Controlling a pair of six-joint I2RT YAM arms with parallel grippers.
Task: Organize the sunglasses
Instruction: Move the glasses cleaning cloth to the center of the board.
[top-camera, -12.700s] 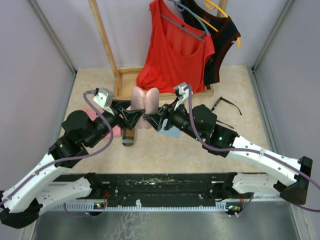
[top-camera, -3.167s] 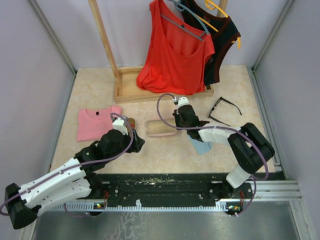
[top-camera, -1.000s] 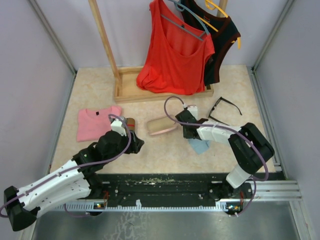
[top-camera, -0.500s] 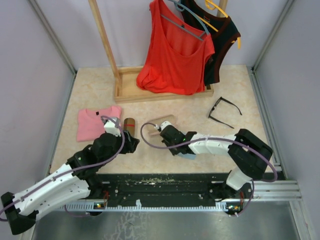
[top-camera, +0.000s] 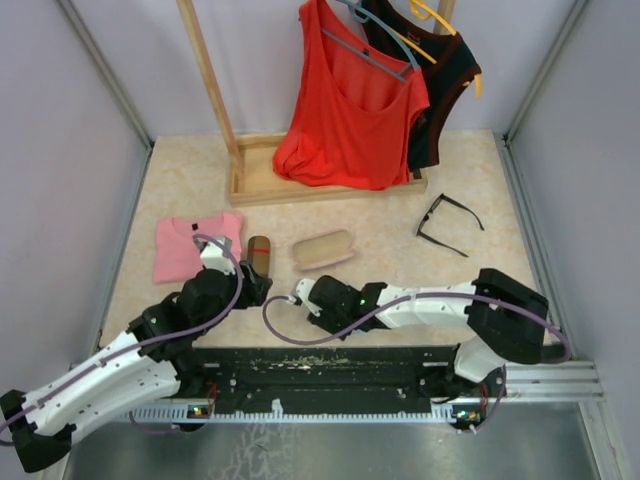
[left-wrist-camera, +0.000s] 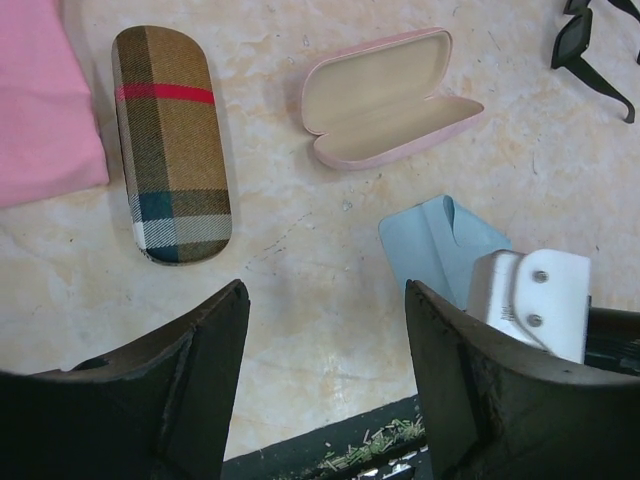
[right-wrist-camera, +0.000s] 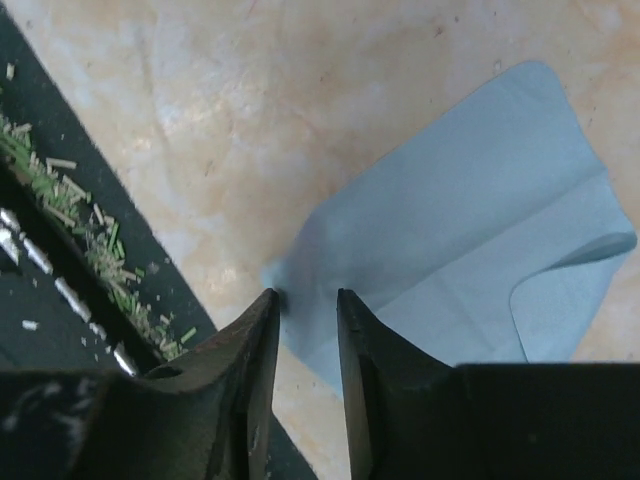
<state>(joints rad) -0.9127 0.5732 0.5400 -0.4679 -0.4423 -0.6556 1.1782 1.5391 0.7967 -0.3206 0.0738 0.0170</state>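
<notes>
Top external: sunglasses (top-camera: 448, 222) on beige tabletop (top-camera: 200, 180), lilac walls (top-camera: 60, 150).

Surface: we note a beige marbled tabletop (top-camera: 480, 160). A black strip (top-camera: 330, 362) littered with pale chips runs along its near edge.

Lying directly on it:
- A folded pink T-shirt (top-camera: 185, 245) at centre left.
- A closed brown plaid case (top-camera: 259, 250) just right of the shirt, its long axis running toward the back.
- A pink case (top-camera: 322, 249) further right, apart from the plaid one, lying open with its cream lining up.
- A light blue cloth (left-wrist-camera: 438, 248), flat, below the pink case in the left wrist view, reaching close to the black strip.
- Black-framed sunglasses (top-camera: 447, 225) at centre right, arms unfolded.
- A wooden rack base (top-camera: 262, 182) at upper centre.
</notes>
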